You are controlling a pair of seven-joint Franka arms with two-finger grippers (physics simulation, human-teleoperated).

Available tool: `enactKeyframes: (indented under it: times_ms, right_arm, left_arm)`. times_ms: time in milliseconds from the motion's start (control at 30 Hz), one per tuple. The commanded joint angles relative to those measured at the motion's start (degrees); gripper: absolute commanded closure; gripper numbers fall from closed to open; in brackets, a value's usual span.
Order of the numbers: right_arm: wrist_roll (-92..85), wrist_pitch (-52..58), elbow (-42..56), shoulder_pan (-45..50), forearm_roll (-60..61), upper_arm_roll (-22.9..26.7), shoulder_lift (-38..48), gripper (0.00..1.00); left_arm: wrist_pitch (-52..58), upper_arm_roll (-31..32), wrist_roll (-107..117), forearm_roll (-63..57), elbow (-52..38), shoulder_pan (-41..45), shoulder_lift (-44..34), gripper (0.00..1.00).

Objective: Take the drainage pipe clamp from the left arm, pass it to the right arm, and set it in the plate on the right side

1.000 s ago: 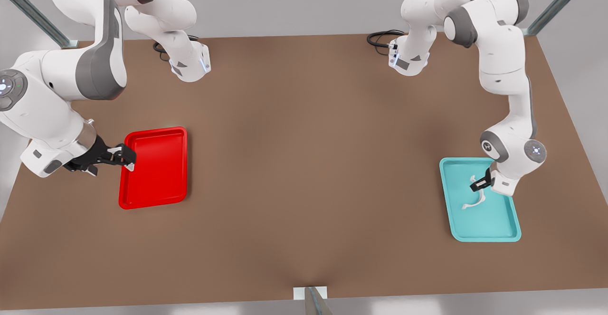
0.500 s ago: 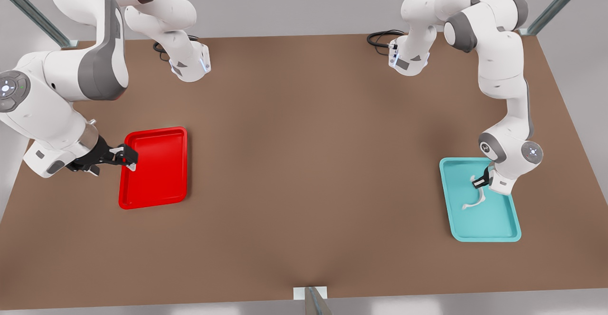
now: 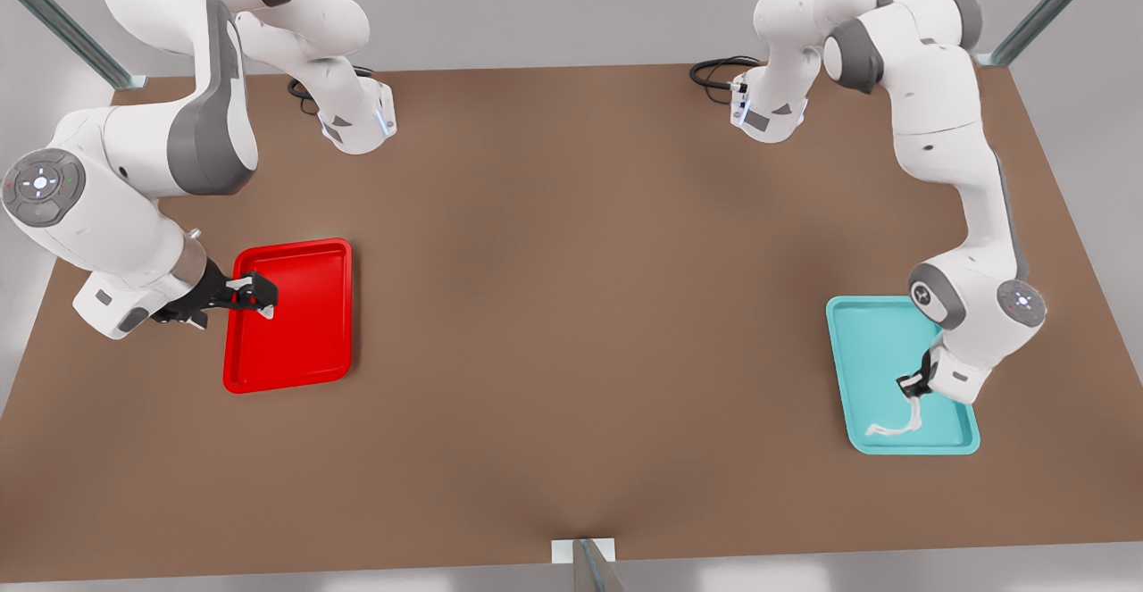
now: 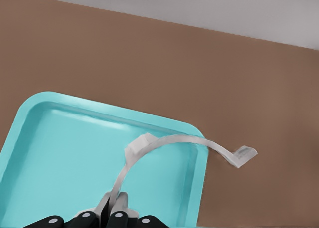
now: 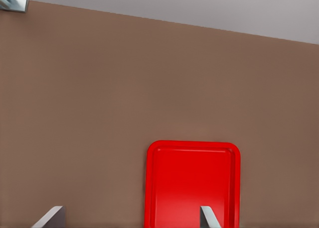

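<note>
Turquoise plate (image 3: 862,342) lay at the front view's right. The left gripper (image 3: 911,385) hung over about the middle of the plate, jaws clamped on one end of the drainage pipe clamp (image 4: 169,141).

- Clamp: white C-shaped arc, gripped near one tab, the rest curving away from the fingers. In the left wrist view the far tab reached past the plate's rim and hung over the brown table (image 3: 571,262). Whether any part touched the plate floor could not be told.
- Right gripper (image 3: 259,299): waited over the red tray (image 5: 192,188) at the front view's left, fingers apart, holding nothing.
- Step judged in hand: picking the clamp up out of the plate.

Notes for doing it well:
1. Do not release here. With one tab outside the rim, the arc would likely land across the raised edge and tip or slide onto the table.
2. Lift the clamp clear of the plate and carry it toward the right gripper.
3. Keep the clamp raised for the handover. A light, springy part dropped from a height may bounce.
4. Open the jaws only once the right gripper holds the clamp, then draw straight back, so a finger does not drag the arc.
</note>
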State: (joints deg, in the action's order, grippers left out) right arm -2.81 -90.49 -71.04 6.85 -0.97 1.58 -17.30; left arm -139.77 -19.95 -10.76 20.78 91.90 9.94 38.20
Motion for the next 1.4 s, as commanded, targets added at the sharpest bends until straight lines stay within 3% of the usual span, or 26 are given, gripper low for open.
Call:
enactKeyframes:
  times_ms: [0, 133, 267, 400, 467, 567, 700, 800, 933, 1133, 1367]
  right_arm:
    - [-0.27, 0.14, 0.02, 0.0, 0.09, 0.01, 0.07, 0.0]
    - [-0.18, 0.14, 0.02, 0.0, 0.09, 0.01, 0.07, 0.0]
    - [-0.18, 0.05, 0.02, 0.0, 0.09, 0.01, 0.07, 0.0]
    - [0.08, 0.23, -0.07, 0.0, 0.09, -0.52, 0.07, 0.0]
    - [0.52, 0.06, -0.07, 0.0, 0.18, -4.56, 0.07, 0.0]
    - [1.22, -1.7, 0.29, 1.23, 0.0, -8.87, -1.25, 0.0]
    - [14.23, -3.46, 0.64, 6.68, -0.52, -8.96, -3.09, 0.0]
    - [14.5, -5.48, 1.25, 6.68, -0.17, -8.78, -4.24, 0.0]
    - [14.32, -16.11, 1.34, 7.03, -0.08, -13.61, -9.25, 0.0]
    - [14.32, -19.28, 1.43, 12.66, -0.35, -13.88, -12.06, 0.0]
    - [8.71, -21.48, -2.43, 13.01, -0.26, -13.79, -14.35, 0.0]
  left_arm:
    - [7.84, -0.01, -6.03, 0.22, -1.46, 4.12, -0.85, 0.79]
    - [15.23, -0.27, -5.58, 0.14, -1.55, 17.39, -5.86, 0.79]
    - [14.97, 7.91, 1.18, 1.02, -6.29, 22.4, -5.33, 0.79]
    - [8.03, 11.68, 7.85, 4.27, -9.63, 28.91, -2.78, 0.79]
    - [3.63, 15.29, 16.02, 3.74, -12.97, 31.19, -0.5, 0.79]
    - [3.19, 15.64, 21.48, 4.0, -17.63, 33.31, 2.05, 0.79]
    - [0.37, 15.82, 24.3, 4.0, -17.81, 34.18, 2.4, 0.79]
    - [0.37, 15.82, 24.47, 4.18, -17.72, 35.5, 2.58, 0.79]
    - [0.37, 15.82, 25.17, 4.18, -17.72, 35.94, 2.58, 0.79]
    - [0.37, 15.82, 25.97, 4.09, -17.72, 36.29, 2.22, 0.79]
    - [0.37, 15.82, 25.97, 4.09, -17.72, 36.29, 2.22, 0.79]
